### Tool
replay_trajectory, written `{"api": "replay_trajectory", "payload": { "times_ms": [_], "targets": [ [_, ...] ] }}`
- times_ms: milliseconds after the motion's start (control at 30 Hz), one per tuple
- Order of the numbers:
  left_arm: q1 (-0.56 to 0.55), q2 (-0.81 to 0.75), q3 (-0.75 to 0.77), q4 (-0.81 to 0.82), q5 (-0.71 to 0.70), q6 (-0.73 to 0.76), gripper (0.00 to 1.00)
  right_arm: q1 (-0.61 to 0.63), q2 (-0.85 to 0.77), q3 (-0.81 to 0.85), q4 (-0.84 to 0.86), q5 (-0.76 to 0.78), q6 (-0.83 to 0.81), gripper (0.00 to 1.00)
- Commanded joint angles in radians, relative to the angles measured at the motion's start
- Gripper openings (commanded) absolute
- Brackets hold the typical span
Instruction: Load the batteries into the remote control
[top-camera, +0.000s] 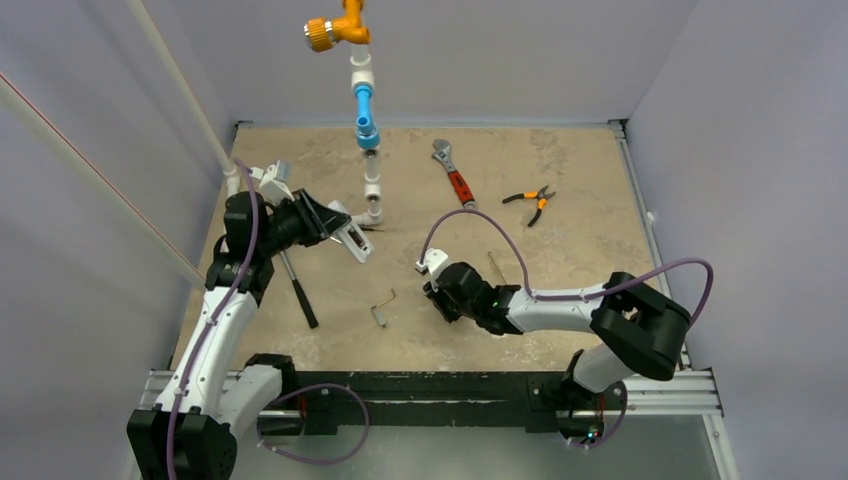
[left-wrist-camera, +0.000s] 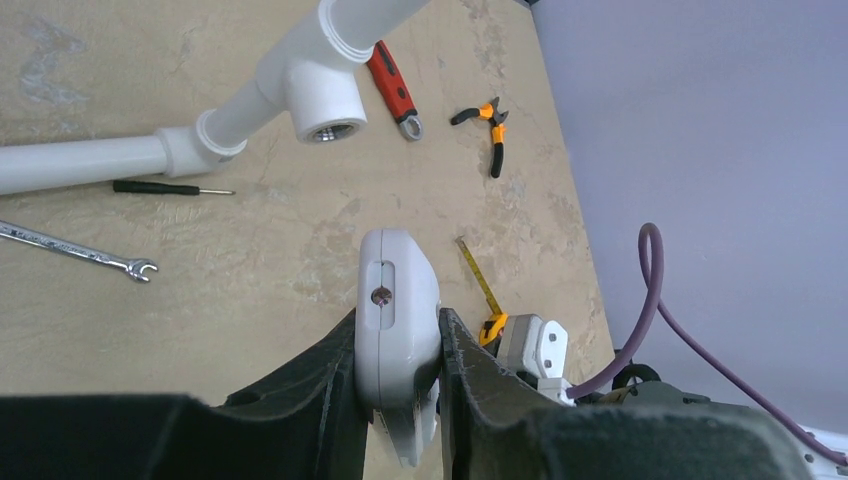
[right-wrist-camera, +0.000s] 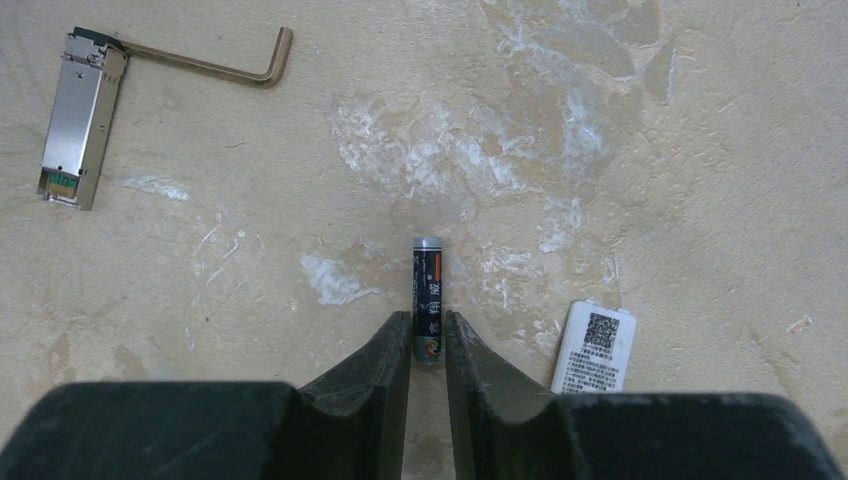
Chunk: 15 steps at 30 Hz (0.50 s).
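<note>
From where I stand, the left gripper (top-camera: 345, 232) hangs above the table (top-camera: 580, 240) at about 10 o'clock from its middle, just beside the foot of the upright pipe assembly (top-camera: 365, 105). Its 2 fingers are narrow and clamp the remote control (left-wrist-camera: 398, 320) by its long sides. The remote is off the surface, and the face shown in the left wrist view has a slot with a small screw in it.

The right gripper (right-wrist-camera: 428, 345) is low at the middle of the table, toward 6 o'clock. Its fingers are nearly together, around the near end of 1 battery (right-wrist-camera: 429, 290) but not yet gripping it. The dark cell lies flat on the stone-patterned top and points toward 12 o'clock in the wrist view. A small white piece with a printed code (right-wrist-camera: 595, 348) lies near it at 4 o'clock. A hex key (right-wrist-camera: 200, 62) and a silver module (right-wrist-camera: 78, 120), touching each other, sit well apart at 10 o'clock.

Farther back, a red-handled wrench (top-camera: 453, 175) lies at 12 o'clock, with orange-handled pliers (top-camera: 530, 203) at 1 o'clock. In the left wrist view, a thin screwdriver (left-wrist-camera: 170, 187) and a spanner (left-wrist-camera: 80, 252) lie near the pipe.
</note>
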Motion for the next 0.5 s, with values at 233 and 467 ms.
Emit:
{"api": "replay_trajectory", "payload": {
  "times_ms": [233,467],
  "targets": [
    [-0.006,-0.004,-0.004,0.07,0.02,-0.016,0.0,0.0,0.042,0.05,-0.073,0.007,-0.021,0.23],
    [-0.006,-0.01,-0.004,0.075,0.03,-0.016,0.0,0.0,0.046,0.053,-0.061,-0.051,-0.007,0.0]
  ]
}}
